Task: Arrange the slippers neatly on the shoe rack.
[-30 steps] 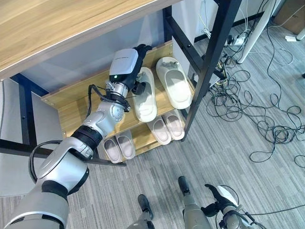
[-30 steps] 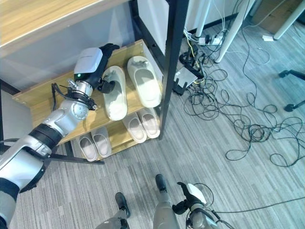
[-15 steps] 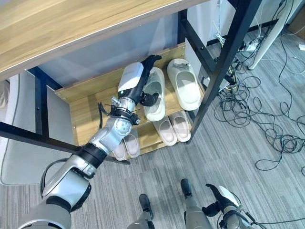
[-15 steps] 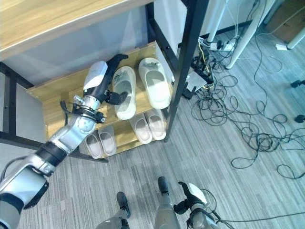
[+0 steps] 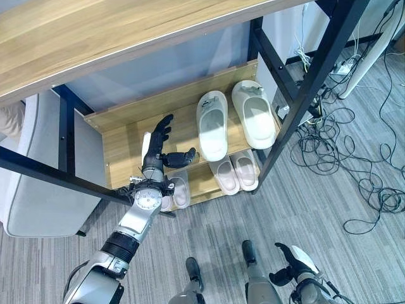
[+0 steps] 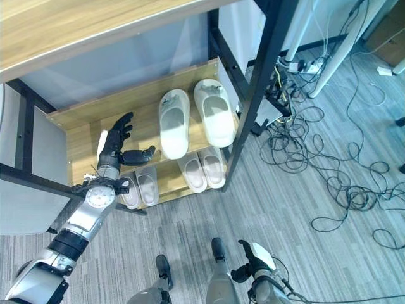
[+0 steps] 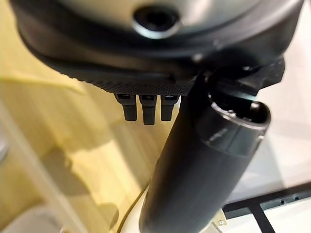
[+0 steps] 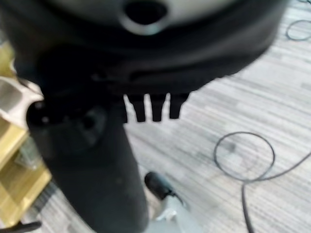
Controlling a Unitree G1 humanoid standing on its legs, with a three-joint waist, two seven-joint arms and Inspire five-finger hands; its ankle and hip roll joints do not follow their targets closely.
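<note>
A: And the left robot hand is off the slipper! A second ago it was right up against the near white slipper on the upper shelf of the shoe rack; now it has pulled back to the left, over bare wood, fingers spread wide and holding nothing.

B: Agreed, well apart from it now. And look at the pair: that slipper lies beside its partner, the other white slipper, both flat, running the same way, close together though I can't tell if they touch.

A: The near one looks a shade more angled than its mate, wouldn't you say?

B: Slightly, yes. Down below, two smaller pairs of pinkish slippers sit on the lower shelf, one pair partly behind the arm.

A: So, task-wise?

B: My read is the placing is done and this is the retreat. Everything I can see is on the rack in pairs.

A: And the right robot hand?

B: Low by the floor, idle, fingers loose and empty.
</note>
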